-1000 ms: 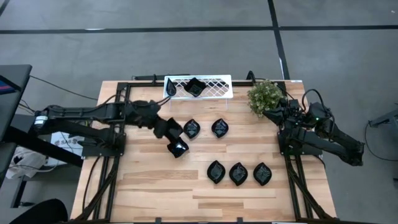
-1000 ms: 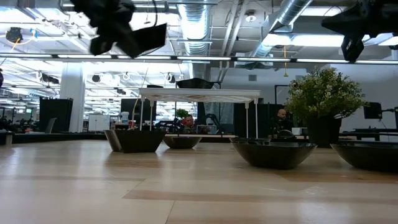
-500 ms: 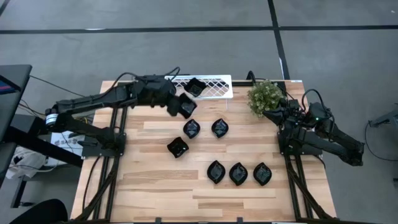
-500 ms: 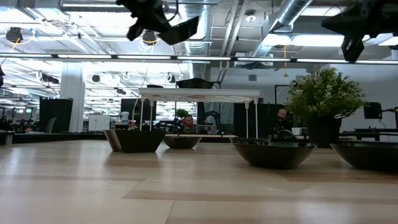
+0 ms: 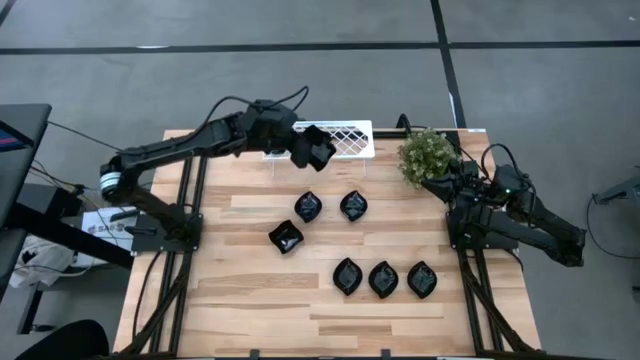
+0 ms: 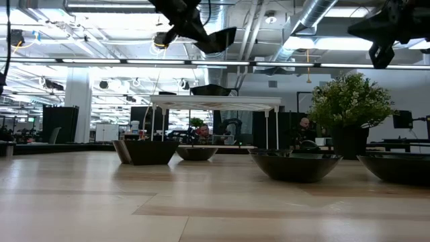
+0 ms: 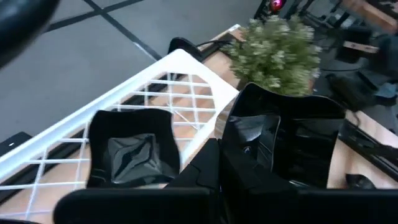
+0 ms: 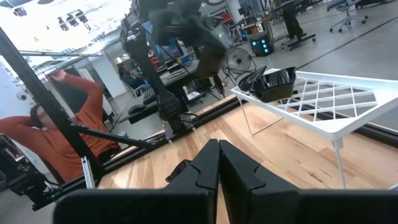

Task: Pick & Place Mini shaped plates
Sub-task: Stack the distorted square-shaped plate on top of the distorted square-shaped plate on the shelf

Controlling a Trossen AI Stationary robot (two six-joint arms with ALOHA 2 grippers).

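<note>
One tray: a white tray on legs is seen at the far edge of the table, just beside a green plant.
In the tray: two black plates are seen lying in it, a square one and a leaf one.
Left gripper: the left gripper is held up in the air, over the tray. A second square plate is clamped between its fingers, with the plate tilted.
On the table: six more plates are set on the wood. A square one is nearest the left arm. Two leaf ones are side by side near the middle. Three more are lined up in a row nearer the front.
Right gripper: the right gripper is kept at the right side of the table, near the plant. Its fingers are pressed together with nothing held between them.
Hard to see: in the low view the left gripper is cut off at the top edge. Part of the square tray plate is covered by the held plate in the high view.
Behind the table: a person in an orange top is seen in the right wrist view.
</note>
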